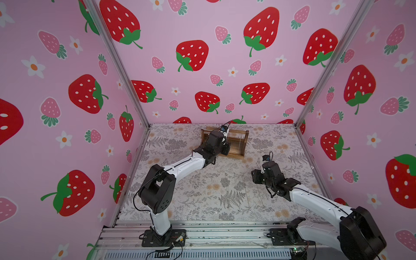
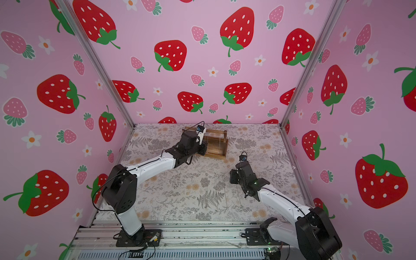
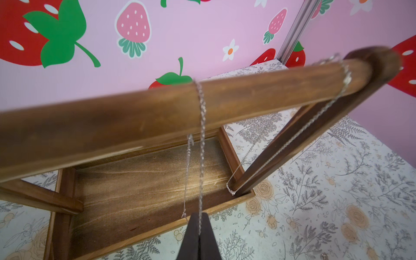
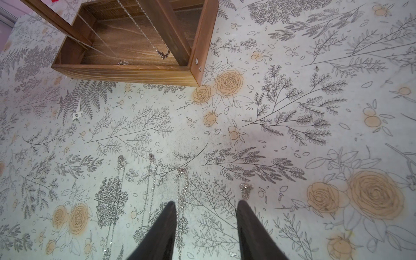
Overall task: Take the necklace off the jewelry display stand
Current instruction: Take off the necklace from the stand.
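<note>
My left gripper [image 3: 199, 217] is pinched shut on the thin silver chain necklace [image 3: 203, 135], which climbs from it crosswise over the long top bar [image 3: 112, 126] of the dark brown wooden jewelry display stand [image 3: 135, 191]; my right gripper [image 4: 206, 203] gapes, well apart.

— Where can a gripper pass near the dark brown wooden display stand [image 1: 236, 146]?
— From the front, only at its right half. The black-and-white left arm [image 1: 180, 166] covers the left half.
— And under the long wooden top bar [image 3: 135, 119]?
— A thin silver middle necklace [image 3: 202, 117] hangs over it, and a second thin silver necklace [image 3: 315, 117] just beside the end upright [image 3: 279, 153]. The gap between them is open down to the tray.
— And the flower-printed table [image 4: 315, 67]?
— Several silver chains [image 4: 182, 191] lie in rows at the middle. The right side is free.
</note>
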